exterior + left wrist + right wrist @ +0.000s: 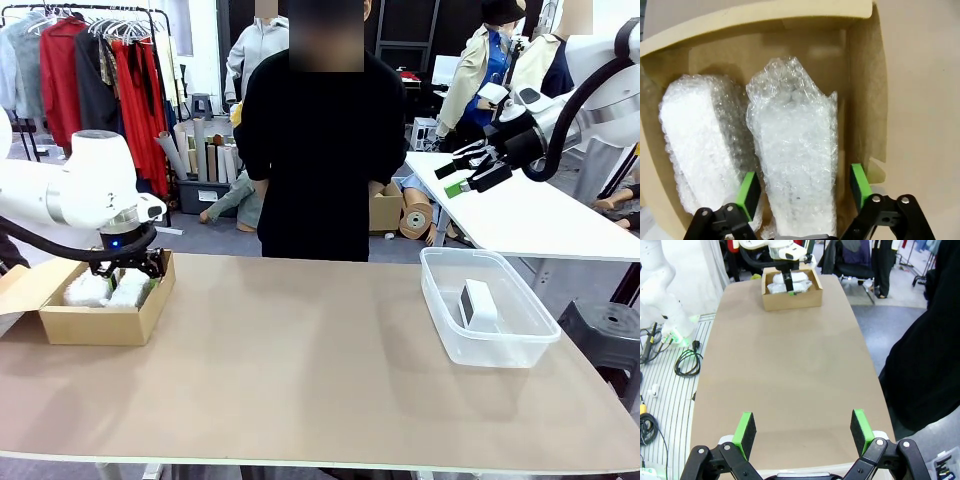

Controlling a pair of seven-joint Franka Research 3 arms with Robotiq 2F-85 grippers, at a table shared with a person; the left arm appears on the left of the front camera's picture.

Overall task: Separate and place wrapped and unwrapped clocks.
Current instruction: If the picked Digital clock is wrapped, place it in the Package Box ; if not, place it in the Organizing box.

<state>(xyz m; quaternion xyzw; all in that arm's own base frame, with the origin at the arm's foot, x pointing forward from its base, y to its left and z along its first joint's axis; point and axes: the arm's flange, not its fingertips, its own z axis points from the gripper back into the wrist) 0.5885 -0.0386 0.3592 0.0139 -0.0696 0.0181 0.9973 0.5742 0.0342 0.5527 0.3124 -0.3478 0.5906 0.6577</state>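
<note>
- Left claw (804,187) is spread wide inside the cardboard box (100,322), straddling the slimmer bubble-wrap bundle (795,165); the fat bundle (697,145) lies beside it.
- Right claw (463,180) hangs released above the right counter (300,340).
- The bare white clock (478,303) sits in the clear tub (530,345).

Matt brown cardboard box (865,90) holding two bundles in crinkled, translucent, glossy bubble wrap: fat oval (695,150), slimmer roll (795,150). Smooth clear plastic tub (520,335) containing bare white clock (478,303) of smooth plastic. Matt, smooth tan table (300,370)
</note>
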